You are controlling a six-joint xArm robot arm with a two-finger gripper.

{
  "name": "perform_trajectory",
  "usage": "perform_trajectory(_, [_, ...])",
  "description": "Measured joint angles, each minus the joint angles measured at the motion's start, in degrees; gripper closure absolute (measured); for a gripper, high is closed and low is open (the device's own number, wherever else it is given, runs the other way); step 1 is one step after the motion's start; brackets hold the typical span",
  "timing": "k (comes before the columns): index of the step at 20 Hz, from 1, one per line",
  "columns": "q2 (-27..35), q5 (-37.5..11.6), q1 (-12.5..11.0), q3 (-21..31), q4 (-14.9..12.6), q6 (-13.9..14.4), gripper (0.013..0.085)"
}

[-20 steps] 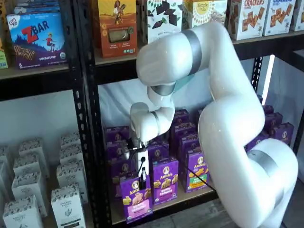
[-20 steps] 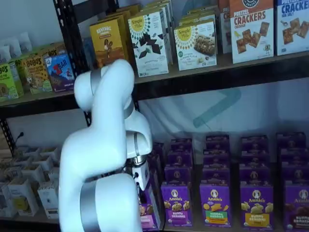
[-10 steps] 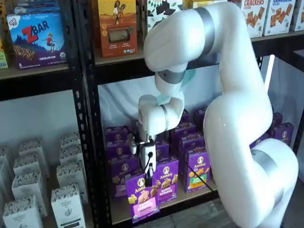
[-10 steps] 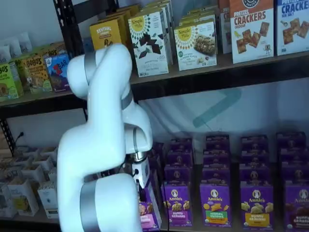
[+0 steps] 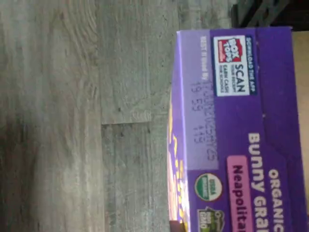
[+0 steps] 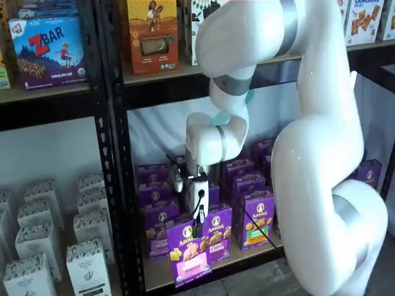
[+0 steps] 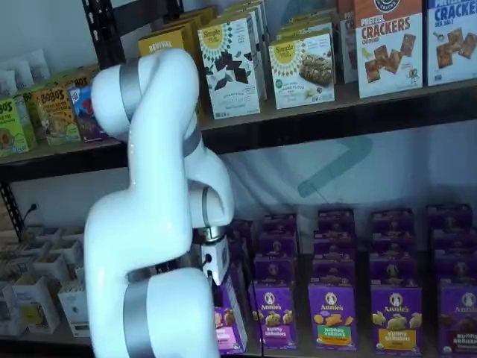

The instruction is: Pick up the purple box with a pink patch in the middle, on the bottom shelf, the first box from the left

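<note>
Wood-grain floor (image 5: pixel 72 116) fills most of the wrist view, with the purple box (image 5: pixel 241 135) close under the camera. Its top panel shows a scan patch, a date stamp and a pink strip of lettering, details neither shelf view gives; of the pincer only a dark fingertip shows here, at the bottom edge.

In a shelf view the pincer (image 6: pixel 199 217) hangs from the white arm (image 6: pixel 308 154), its black fingers closed on the top of the purple box (image 6: pixel 190 251), which tilts at the near edge of the bottom shelf (image 6: pixel 162 275), left of an upright purple box (image 6: pixel 217 233).

In a shelf view from the other side, the arm (image 7: pixel 156 224) hides most of the grip; the box's side and part of its front show beside the rows of purple boxes (image 7: pixel 332 309).
</note>
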Motion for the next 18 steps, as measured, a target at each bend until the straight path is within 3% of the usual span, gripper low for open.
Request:
perform_trajectory(7, [-6.38,2.16,-0.77,4.65,1.53,-2.00,0.0610])
perform_trajectory(14, [-10.47,3.16,-1.24,7.77,1.36,-2.24,0.0610])
perform_trajectory(15, [-11.11,3.48,-1.32,8.22,1.34,-2.26,0.0650])
perform_trajectory(18, [-12.10,3.41,-1.39,9.12,1.12,-2.13,0.0650])
